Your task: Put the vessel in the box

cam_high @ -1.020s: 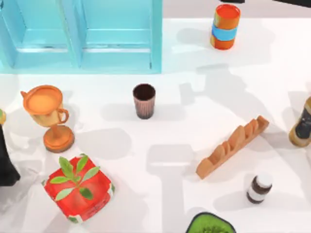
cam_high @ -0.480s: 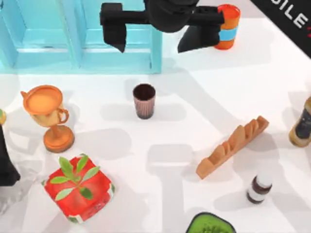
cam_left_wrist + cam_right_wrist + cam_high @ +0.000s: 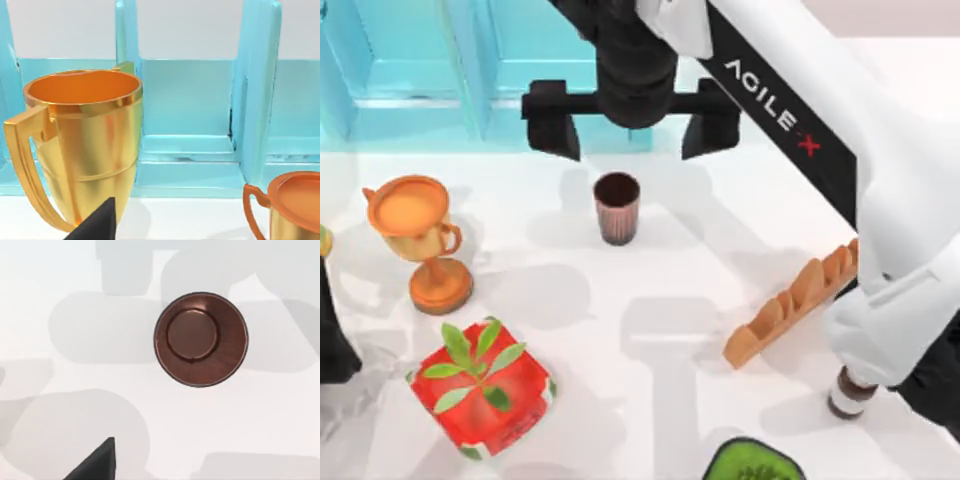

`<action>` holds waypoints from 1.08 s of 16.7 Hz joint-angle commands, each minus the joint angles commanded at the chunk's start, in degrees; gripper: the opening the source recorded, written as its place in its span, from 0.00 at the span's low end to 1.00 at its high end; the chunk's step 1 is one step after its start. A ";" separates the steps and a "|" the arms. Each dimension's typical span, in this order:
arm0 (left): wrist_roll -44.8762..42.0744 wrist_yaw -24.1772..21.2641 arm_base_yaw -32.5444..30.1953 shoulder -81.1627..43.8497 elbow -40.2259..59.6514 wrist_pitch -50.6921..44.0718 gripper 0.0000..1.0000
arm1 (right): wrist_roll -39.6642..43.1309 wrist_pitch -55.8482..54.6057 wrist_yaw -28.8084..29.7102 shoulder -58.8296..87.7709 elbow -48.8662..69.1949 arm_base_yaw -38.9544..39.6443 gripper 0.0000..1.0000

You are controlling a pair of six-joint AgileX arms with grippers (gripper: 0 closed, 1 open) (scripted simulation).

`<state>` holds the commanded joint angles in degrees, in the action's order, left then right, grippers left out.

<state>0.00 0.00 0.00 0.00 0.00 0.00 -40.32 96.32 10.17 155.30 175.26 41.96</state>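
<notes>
White table (image 3: 700, 270), plain pale backdrop. The right gripper (image 3: 632, 128) hangs fingers spread wide just beyond the small ribbed reddish-brown tumbler (image 3: 617, 207) — upright, untouched, near the big turquoise divided box (image 3: 560, 125). Left arm parked far left.

Top view overhead, right wrist straight down on vessel (image 3: 201, 339), left wrist level facing box (image 3: 187, 125)

reddish-brown ribbed vessel (image 3: 617, 207), turquoise box (image 3: 560, 70), orange goblet (image 3: 417, 238)

The right arm (image 3: 800, 130) covers part of the box (image 3: 420, 70); the green bowl (image 3: 755, 462) is cut off by the bottom edge.
</notes>
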 joint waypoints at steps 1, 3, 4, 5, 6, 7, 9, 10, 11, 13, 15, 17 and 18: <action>0.00 0.00 0.00 0.00 0.00 0.00 1.00 | -0.47 0.64 0.65 1.50 1.68 -0.14 1.00; 0.00 0.00 0.00 0.00 0.00 0.00 1.00 | -1.15 1.55 1.62 3.67 4.26 -0.35 1.00; 0.00 0.00 0.00 0.00 0.00 0.00 1.00 | -1.32 1.77 1.86 4.18 4.97 -0.41 1.00; 0.00 0.00 0.00 0.00 0.00 0.00 1.00 | -1.41 1.89 1.99 4.46 5.37 -0.44 1.00; 0.00 0.00 0.00 0.00 0.00 0.00 1.00 | -1.41 1.89 1.99 4.46 5.37 -0.44 1.00; 0.00 0.00 0.00 0.00 0.00 0.00 1.00 | -1.41 1.89 1.99 4.46 5.37 -0.44 1.00; 0.00 0.00 0.00 0.00 0.00 0.00 1.00 | -1.41 1.89 1.99 4.46 5.37 -0.44 1.00; 0.00 0.00 0.00 0.00 0.00 0.00 1.00 | -1.36 1.78 1.91 4.46 5.26 -0.15 1.00; 0.00 0.00 0.00 0.00 0.00 0.00 1.00 | -1.39 1.76 1.94 4.61 5.39 -0.24 1.00; 0.00 0.00 0.00 0.00 0.00 0.00 1.00 | -1.28 1.53 2.00 6.48 7.06 -0.58 1.00; 0.00 0.00 0.00 0.00 0.00 0.00 1.00 | -0.98 1.26 1.98 9.75 10.12 -0.86 1.00; 0.00 0.00 0.00 0.00 0.00 0.00 1.00 | -0.59 0.88 1.96 13.79 13.84 -1.26 1.00; 0.00 0.00 0.00 0.00 0.00 0.00 1.00 | -0.33 0.59 1.93 15.91 15.73 -1.52 1.00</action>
<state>0.00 0.00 0.00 0.00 0.00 0.00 -40.65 96.92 12.10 171.21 190.99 40.43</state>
